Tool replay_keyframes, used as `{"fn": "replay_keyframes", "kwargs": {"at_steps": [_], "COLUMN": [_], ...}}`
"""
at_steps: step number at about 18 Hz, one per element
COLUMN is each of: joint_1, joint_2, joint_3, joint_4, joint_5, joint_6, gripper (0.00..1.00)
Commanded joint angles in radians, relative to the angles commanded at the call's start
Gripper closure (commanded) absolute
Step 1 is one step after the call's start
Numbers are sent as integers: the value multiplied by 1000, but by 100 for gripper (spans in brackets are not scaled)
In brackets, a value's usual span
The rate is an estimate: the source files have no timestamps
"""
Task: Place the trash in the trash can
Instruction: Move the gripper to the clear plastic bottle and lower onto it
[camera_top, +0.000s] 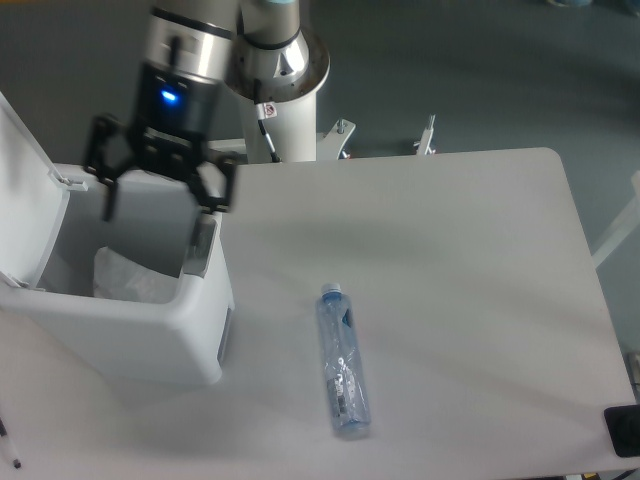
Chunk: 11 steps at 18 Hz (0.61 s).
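Here the arm reaches down from the upper left, its silver wrist with a lit blue light pointing down at a slant over the trash can (150, 340). The gripper (160, 205) hangs above the can's open mouth with its black fingers (108, 190) spread wide apart and nothing held between them. One finger sits over the far left side of the opening, the other just above the grey latch (203, 245) on the right rim.

Directly below the gripper, inside the can, lies the crumpled white wrapper (128, 277), resting against the inner wall on the near side. The hinged lid (22, 190) stands open to the left of the gripper, tilted up and back.

Well to the right of the gripper and nearer the camera, the clear water bottle (342, 362) lies flat on the white desk (450, 280). Its long axis runs almost straight toward the camera, leaning slightly right at the near end; the cap end points away, toward the far edge of the desk, and the base points to the near edge. The bottle is apart from the can.
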Motion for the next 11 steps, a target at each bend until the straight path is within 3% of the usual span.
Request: {"fn": "replay_keyframes", "kwargs": {"at_steps": [3, 6, 11], "joint_1": [57, 63, 60], "joint_2": [-135, -276, -414], "joint_3": [84, 163, 207], "joint_4": [-30, -96, -141], "joint_5": [32, 174, 287], "joint_6": [-43, -42, -26], "gripper": [0, 0, 0]}}
